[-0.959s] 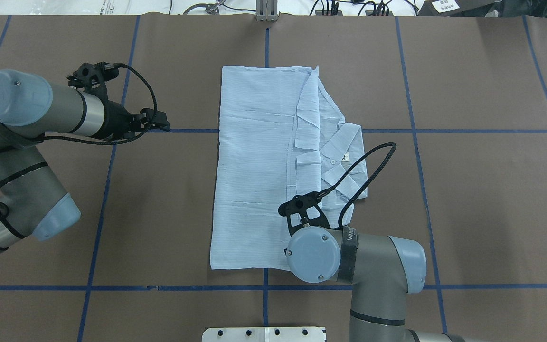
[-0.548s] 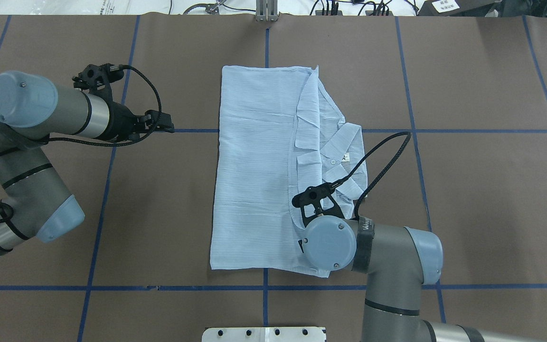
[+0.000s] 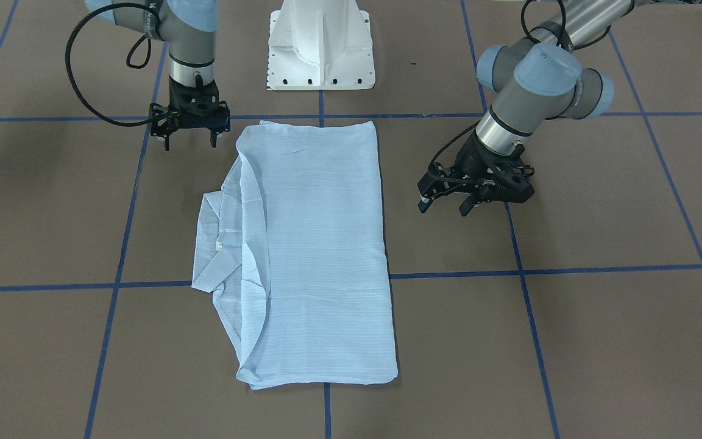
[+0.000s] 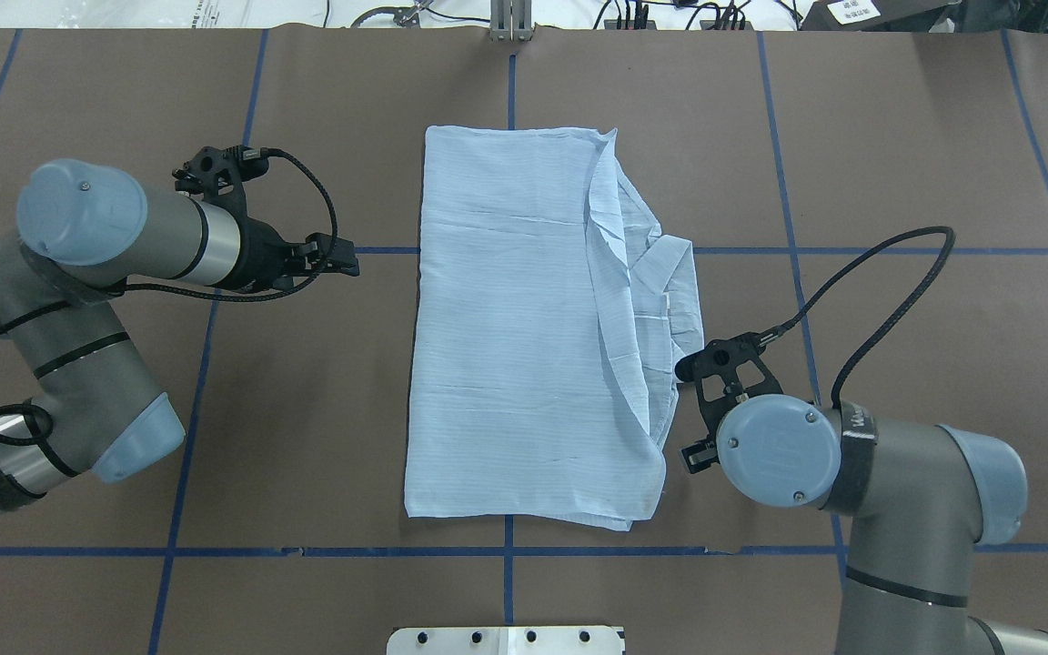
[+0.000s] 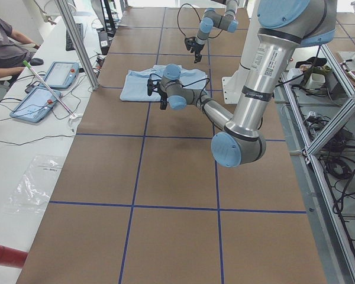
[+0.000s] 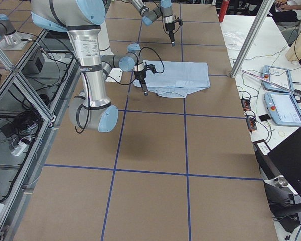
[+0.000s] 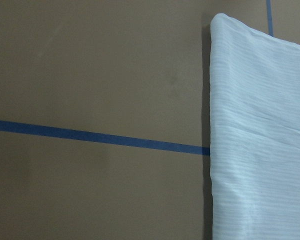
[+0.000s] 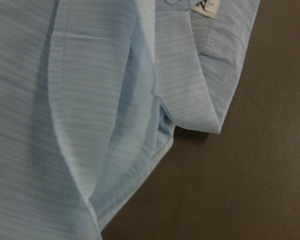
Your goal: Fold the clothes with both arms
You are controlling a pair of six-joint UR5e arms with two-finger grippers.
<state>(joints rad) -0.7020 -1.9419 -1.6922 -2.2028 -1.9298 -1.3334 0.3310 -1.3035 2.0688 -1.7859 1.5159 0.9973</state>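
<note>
The light-blue pinstriped shirt (image 4: 524, 337) lies folded into a long rectangle in the middle of the table, and it also shows in the front view (image 3: 320, 244). Its collar (image 4: 677, 273) sticks out on the robot's right side, and the white neck label (image 8: 205, 7) shows in the right wrist view. My left gripper (image 3: 443, 210) is open and empty, low over the bare table a short way from the shirt's left edge (image 7: 212, 150). My right gripper (image 3: 190, 145) is open and empty beside the shirt's near right corner. In the overhead view its wrist partly hides it.
The brown table cover (image 4: 897, 364) has a grid of blue tape lines. The white base pedestal (image 3: 320, 55) stands at the robot's edge. A metal post (image 4: 510, 23) stands at the far edge. Tablets (image 5: 47, 89) lie on the operators' side table.
My right arm has moved right, off the shirt to its right edge. The shirt's top flap has spread right over more of the collar. My left gripper has edged toward the shirt.
</note>
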